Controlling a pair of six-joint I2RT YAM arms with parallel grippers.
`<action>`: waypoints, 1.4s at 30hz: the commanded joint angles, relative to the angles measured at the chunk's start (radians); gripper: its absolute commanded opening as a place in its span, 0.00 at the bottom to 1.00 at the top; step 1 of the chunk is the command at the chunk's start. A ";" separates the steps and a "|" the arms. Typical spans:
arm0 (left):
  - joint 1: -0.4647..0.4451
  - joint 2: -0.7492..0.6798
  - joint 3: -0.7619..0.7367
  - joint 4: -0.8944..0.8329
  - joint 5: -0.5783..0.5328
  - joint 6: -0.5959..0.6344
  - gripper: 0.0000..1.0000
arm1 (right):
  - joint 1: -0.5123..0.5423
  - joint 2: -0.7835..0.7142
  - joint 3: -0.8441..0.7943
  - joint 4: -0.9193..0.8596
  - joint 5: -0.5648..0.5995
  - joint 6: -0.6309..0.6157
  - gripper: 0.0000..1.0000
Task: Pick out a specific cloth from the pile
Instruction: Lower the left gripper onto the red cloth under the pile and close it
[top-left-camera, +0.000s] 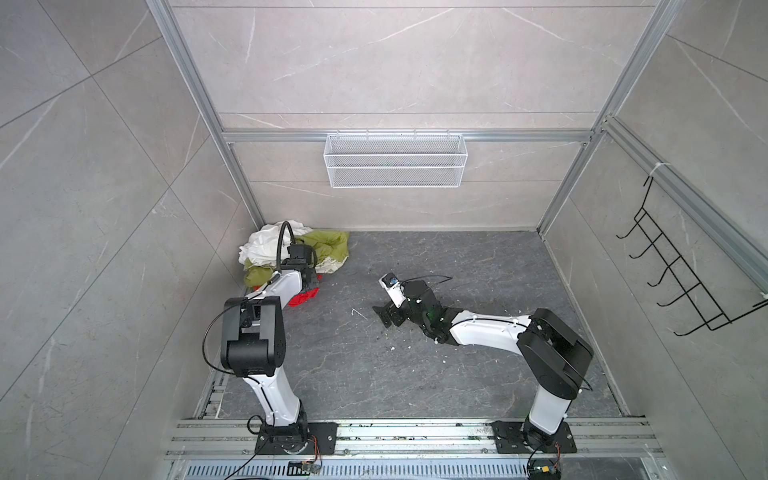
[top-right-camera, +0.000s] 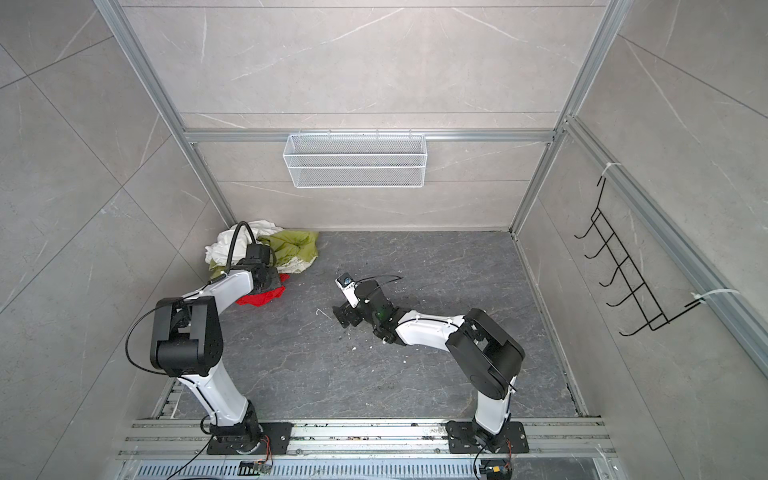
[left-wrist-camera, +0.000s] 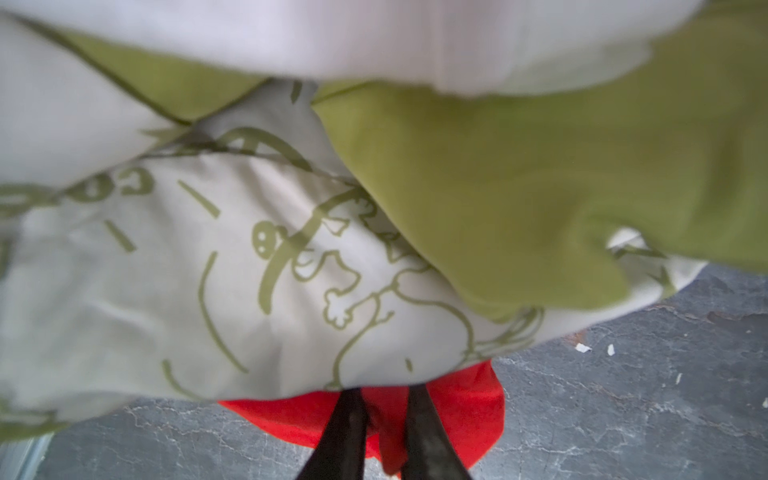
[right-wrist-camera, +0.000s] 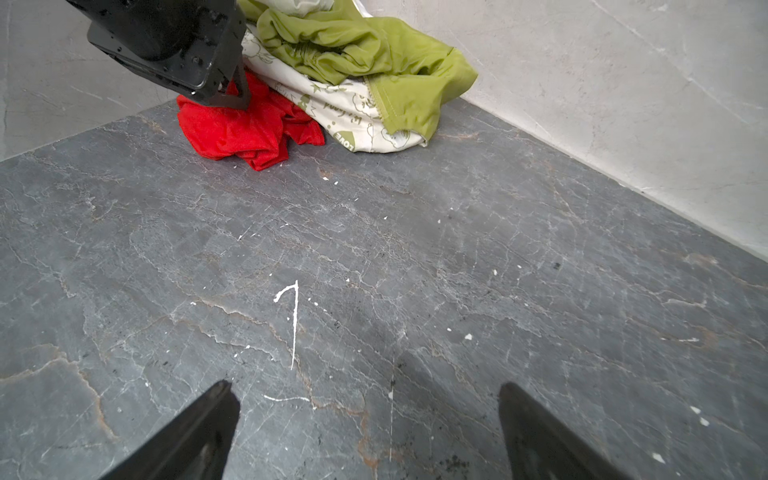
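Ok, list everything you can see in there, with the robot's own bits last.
red cloth: one, bright red, at the pile's near edge on the tabletop
olive-green garment: one, olive with pale printed part, in the pile
white cloth: one, white, pile's far left side
mesh basket: one, white wire, hung on back wall
hook rack: one, black wire, on right wall
white flecks: many, white, scattered on the dark grey tabletop
left gripper: one, black, closed on red cloth
right gripper: one, black, open above the tabletop

"LOVE" reads upside down in green on the pale patterned fabric (right-wrist-camera: 365, 124) of the pile (right-wrist-camera: 353, 54), upper middle of the right wrist view; neighbouring script is unreadable.
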 joint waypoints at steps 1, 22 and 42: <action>-0.001 -0.046 0.031 -0.005 -0.009 0.007 0.14 | 0.006 0.011 0.022 -0.017 -0.006 0.019 1.00; -0.002 -0.150 -0.003 -0.036 -0.008 -0.021 0.00 | 0.008 -0.014 -0.010 -0.004 0.005 0.040 1.00; -0.005 -0.247 -0.091 -0.028 -0.013 -0.041 0.00 | 0.015 -0.035 -0.022 -0.001 0.016 0.045 1.00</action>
